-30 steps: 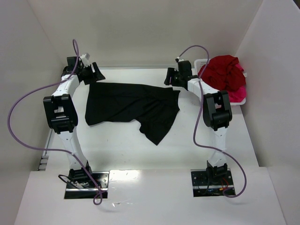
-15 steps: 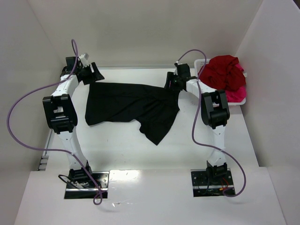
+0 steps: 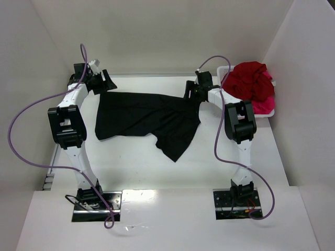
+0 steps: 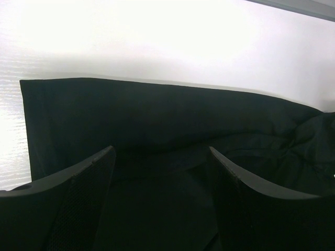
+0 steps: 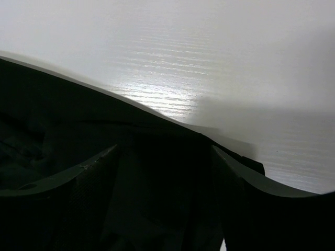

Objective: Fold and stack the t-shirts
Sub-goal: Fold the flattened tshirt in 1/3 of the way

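From above, the black t-shirt [image 3: 146, 117] lies spread across the middle of the table [image 3: 131, 172], its far edge fairly straight while one flap trails toward the near side, so it looks only partly laid out for folding. The dark red t-shirt [image 3: 250, 77] and the pink t-shirt [image 3: 268, 104] sit heaped in the white basket [image 3: 224, 70] at the far right, apparently waiting their turn. Both arms reach far from their bases, elbows bent outward. The left gripper [image 3: 104, 82] is at the shirt's far left corner and the right gripper [image 3: 192, 90] at its far right corner, I'd guess to take that edge at both ends. Through the left wrist camera, the fingers [image 4: 78, 198] stand wide apart well above the dark cloth, holding nothing, with the hem and corner just beyond them. Through the right wrist camera the jaws are likewise spread and empty, poised low over the shirt's curved edge, with bare table beyond.
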